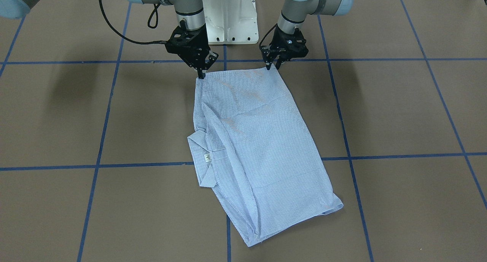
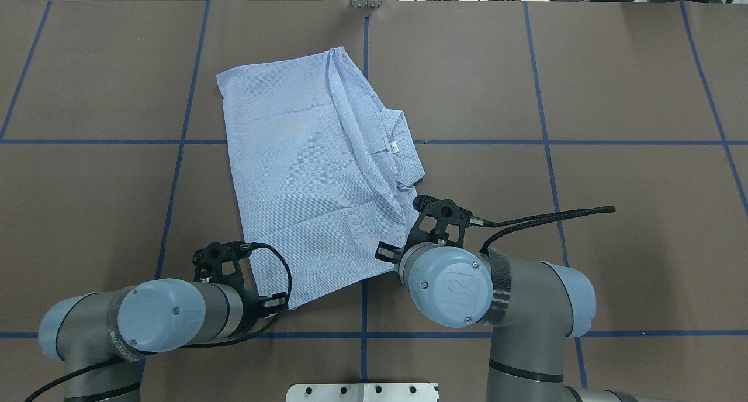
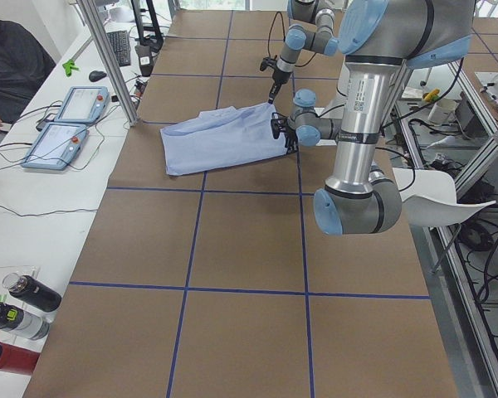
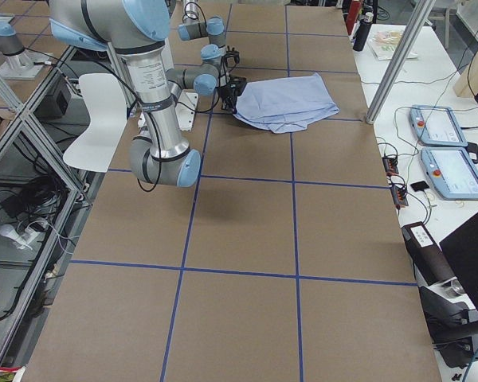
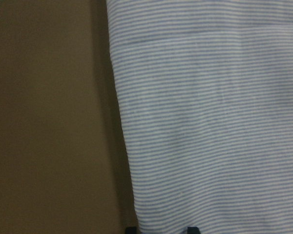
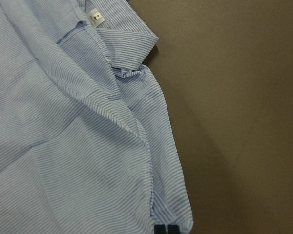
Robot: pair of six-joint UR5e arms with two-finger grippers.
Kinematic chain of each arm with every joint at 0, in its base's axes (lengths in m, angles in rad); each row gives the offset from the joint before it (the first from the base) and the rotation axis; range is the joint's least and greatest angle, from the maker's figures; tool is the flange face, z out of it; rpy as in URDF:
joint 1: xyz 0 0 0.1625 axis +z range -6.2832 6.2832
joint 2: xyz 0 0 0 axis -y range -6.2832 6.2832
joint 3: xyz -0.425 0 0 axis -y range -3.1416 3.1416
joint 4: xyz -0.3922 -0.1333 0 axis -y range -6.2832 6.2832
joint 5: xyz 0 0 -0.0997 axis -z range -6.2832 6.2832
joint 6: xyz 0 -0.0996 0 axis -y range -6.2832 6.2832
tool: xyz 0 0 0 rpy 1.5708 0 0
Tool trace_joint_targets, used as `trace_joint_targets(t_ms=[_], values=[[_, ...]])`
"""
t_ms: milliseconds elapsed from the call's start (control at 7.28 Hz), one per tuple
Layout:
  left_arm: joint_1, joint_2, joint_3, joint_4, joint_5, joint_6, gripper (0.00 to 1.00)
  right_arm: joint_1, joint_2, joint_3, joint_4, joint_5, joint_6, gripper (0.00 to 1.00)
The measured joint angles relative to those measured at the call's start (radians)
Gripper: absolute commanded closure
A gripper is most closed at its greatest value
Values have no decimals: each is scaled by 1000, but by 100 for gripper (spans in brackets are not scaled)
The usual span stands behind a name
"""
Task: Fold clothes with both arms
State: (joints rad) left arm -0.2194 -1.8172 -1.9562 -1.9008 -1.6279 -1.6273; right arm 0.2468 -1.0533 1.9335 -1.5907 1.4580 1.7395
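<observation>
The light blue striped shirt (image 1: pixel 258 140) lies folded and flat in the middle of the table, also seen from overhead (image 2: pixel 304 174). Its collar with a small label (image 1: pixel 207 157) faces up on one side. Both grippers are down at the shirt's edge nearest the robot base. My right gripper (image 1: pixel 201 74) is shut on one corner of that edge, and the right wrist view shows its tips (image 6: pixel 165 229) together on the cloth. My left gripper (image 1: pixel 273 66) is at the other corner; its tips (image 5: pixel 161 230) stand apart with the cloth's edge between them.
The white pedestal base (image 1: pixel 228 18) stands just behind the grippers. Blue tape lines (image 1: pixel 346 132) grid the brown table. Off the table's far side are control pendants (image 3: pixel 66 124), a metal post (image 3: pixel 108 58) and a seated person (image 3: pixel 12 66). Bottles (image 3: pixel 21 303) stand at one end.
</observation>
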Motion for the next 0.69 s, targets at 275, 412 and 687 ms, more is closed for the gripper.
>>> trace_joint_targets(t_ms=[275, 412, 687], values=[[0, -1, 1, 0, -1, 1, 93, -1, 0, 0, 0, 0, 0, 100], [0, -2, 0, 0, -3, 0, 100, -1, 0, 0, 0, 0, 0, 100], [0, -4, -7, 0, -4, 0, 100, 1, 1, -1, 0, -1, 0, 100]])
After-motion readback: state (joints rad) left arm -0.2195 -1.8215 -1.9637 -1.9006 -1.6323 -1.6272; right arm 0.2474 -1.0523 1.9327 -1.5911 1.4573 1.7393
